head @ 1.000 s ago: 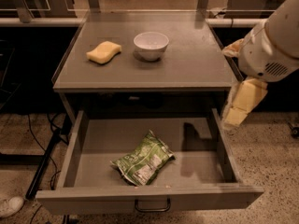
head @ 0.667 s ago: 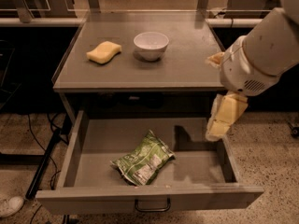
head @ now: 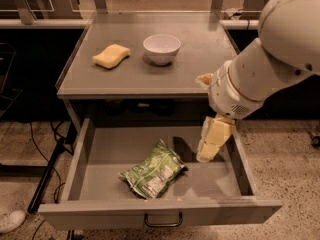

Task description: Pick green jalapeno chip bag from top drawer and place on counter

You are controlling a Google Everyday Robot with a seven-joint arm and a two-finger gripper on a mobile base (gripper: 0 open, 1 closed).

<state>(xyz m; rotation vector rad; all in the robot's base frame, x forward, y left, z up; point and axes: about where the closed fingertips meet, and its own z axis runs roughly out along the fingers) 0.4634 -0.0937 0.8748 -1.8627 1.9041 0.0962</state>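
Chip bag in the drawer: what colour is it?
Green with white, camera view. The pincer hangs beside the bag.

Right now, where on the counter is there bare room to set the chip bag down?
The counter is bare along its front strip, ahead of the yellow sponge and white bowl, and right of the bowl. Crowded around those two. The end effector hangs over the top drawer's right side, right of the green jalapeno chip bag.

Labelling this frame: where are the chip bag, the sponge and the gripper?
green jalapeno chip bag (head: 155, 172), camera view, middle of its crinkled foil.
yellow sponge (head: 111, 55), camera view, top face.
gripper (head: 206, 154), camera view, lower end, above right side of the top drawer (head: 100, 215).
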